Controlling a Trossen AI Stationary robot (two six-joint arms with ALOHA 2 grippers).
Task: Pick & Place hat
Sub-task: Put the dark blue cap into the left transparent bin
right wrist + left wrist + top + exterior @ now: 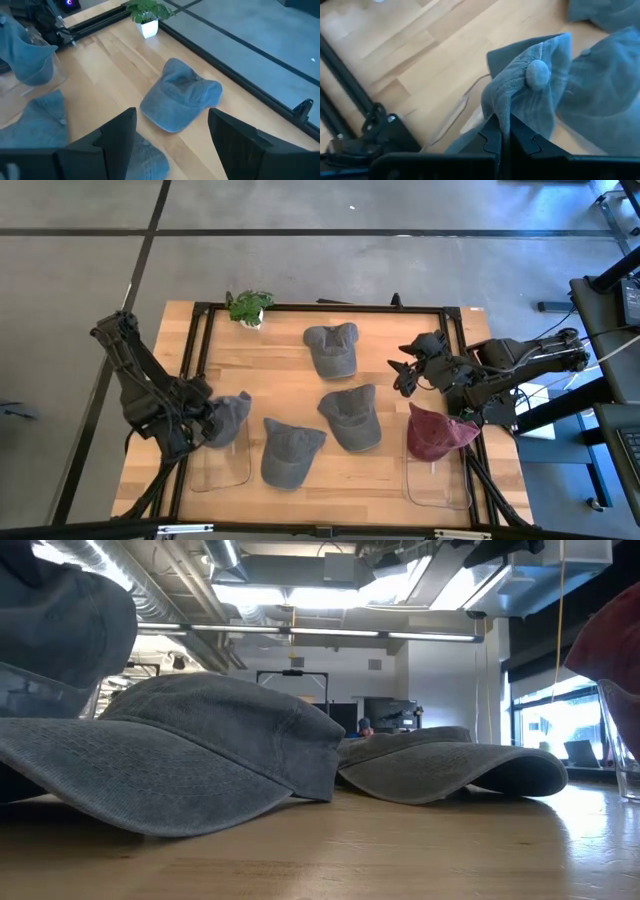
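Note:
My left gripper is at the table's left near side, shut on a grey cap that hangs above a clear stand. In the left wrist view the cap's top button faces the camera. My right gripper hovers open at the right, with a grey cap lying ahead of it by the far edge. Two more grey caps lie crown up on the wood. A dark red cap sits on a second clear stand at the right near corner. My left gripper pinches a fold of the grey cap's crown cloth between its two shut fingers, a short way from the top button. The fingers reach in from the table's left. The cap is lifted clear of the table, and its cloth bunches and droops past the fingertips.
A small potted plant stands at the far edge. A black frame rail runs around the wooden table. In the low view a grey cap fills the foreground, with another behind it. Bare wood lies between the caps.

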